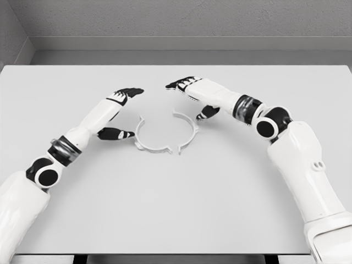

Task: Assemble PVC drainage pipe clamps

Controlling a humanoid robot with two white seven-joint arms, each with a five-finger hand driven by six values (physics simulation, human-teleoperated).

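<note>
- Head view: two white clamp halves lie flat on the bench (176, 209), centre of frame, just above the middle.
- Left clamp half (147, 142) is a C-arc, its opening facing upper right; right clamp half (189, 131) is an arc opening to the left. Together they nearly ring up; ends close at the bottom, small gap, not seated.
- Left hand (118, 113) is just left of its half, fingers spread, holding nothing; thumb (116, 133) sits beside the arc's rim, contact unclear.
- Right hand (192, 93) is upper right of its half, fingers open, empty.
- Each hand is nearest its own half; prob. next move: push the halves together across the frame, left-right.
</note>
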